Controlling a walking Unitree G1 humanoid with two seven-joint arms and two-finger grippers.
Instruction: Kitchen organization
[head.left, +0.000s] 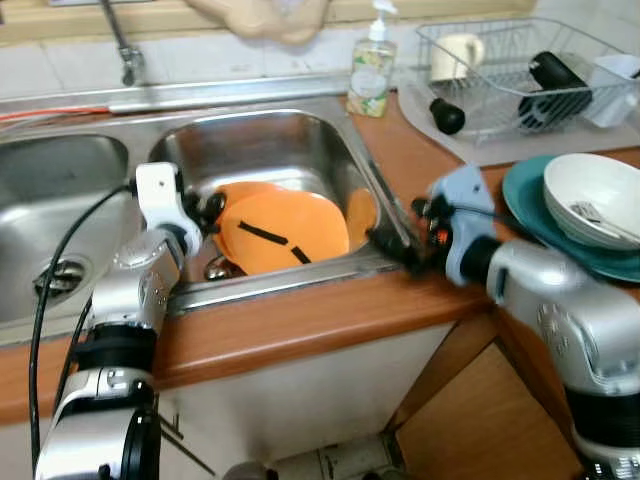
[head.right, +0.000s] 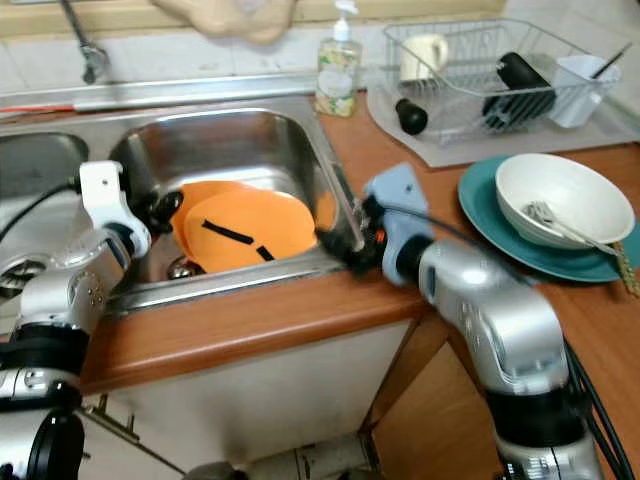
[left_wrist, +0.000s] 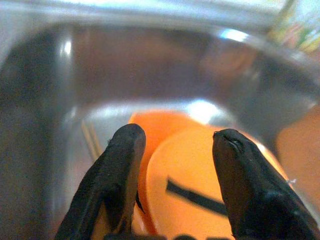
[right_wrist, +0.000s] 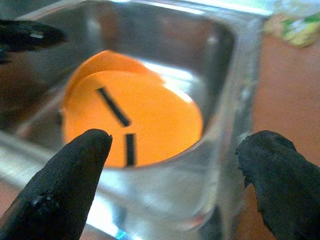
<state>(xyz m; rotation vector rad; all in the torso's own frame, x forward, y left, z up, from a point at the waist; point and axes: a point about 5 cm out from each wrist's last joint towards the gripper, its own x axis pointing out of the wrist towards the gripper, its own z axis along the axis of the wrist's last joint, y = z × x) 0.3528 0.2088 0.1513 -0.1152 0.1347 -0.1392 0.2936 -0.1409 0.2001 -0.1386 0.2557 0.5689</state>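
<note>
Two steel sinks (head.left: 260, 150) — brown countertop (head.left: 300, 325), tiled wall (head.left: 60, 60).

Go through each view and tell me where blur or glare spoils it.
Left eye view: fairly sharp, soft shine on the sink wall. Right eye view: slightly softer, right gripper smeared. Left wrist view: left gripper fingers fairly sharp, the sink behind blurred, with a bright glare spot above the orange plates. Right wrist view: plates out of focus, fingers clearer.

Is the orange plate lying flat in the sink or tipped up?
Tipped up. The orange plate leans on another orange plate behind it inside the sink, its face slanting toward the front wall.
</note>
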